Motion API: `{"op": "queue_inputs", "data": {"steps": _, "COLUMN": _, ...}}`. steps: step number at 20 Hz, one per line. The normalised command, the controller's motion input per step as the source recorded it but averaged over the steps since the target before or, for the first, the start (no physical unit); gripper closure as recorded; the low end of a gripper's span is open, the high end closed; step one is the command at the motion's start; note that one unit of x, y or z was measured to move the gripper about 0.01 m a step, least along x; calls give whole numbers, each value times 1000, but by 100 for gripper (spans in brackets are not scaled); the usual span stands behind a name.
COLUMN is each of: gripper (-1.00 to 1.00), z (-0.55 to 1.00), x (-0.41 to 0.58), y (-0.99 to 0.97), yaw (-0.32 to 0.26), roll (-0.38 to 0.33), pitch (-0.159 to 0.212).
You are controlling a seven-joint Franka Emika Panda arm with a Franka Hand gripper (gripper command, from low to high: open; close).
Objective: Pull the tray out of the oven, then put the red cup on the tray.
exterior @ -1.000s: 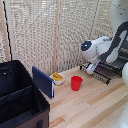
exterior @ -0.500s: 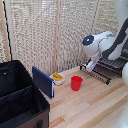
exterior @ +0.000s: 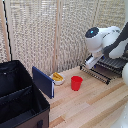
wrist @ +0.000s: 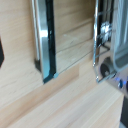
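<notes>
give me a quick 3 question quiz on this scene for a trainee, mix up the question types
1. True or false: the red cup stands on the tray.
2. What lies between the blue upright board and the red cup? A) a small white bowl B) a spoon C) a sponge
3. Fill in: in the exterior view, the oven is on the ____ side.

Key
1. False: the cup stands on the wooden table, apart from the tray.
2. A: the small white bowl with yellow contents.
3. Right.
</notes>
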Motion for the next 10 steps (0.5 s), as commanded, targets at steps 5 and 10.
{"op": "queue_inputs", "data": {"steps": 5, "gripper": -100, "z": 393, "x": 57, "y": 290, "yaw": -199, "roll": 230, "pitch": 0}}
{"op": "queue_inputs", "data": {"steps": 10, "gripper": -100, "z": 398, "x": 270, "y": 377, "yaw": -151, "roll": 214, "pitch": 0}}
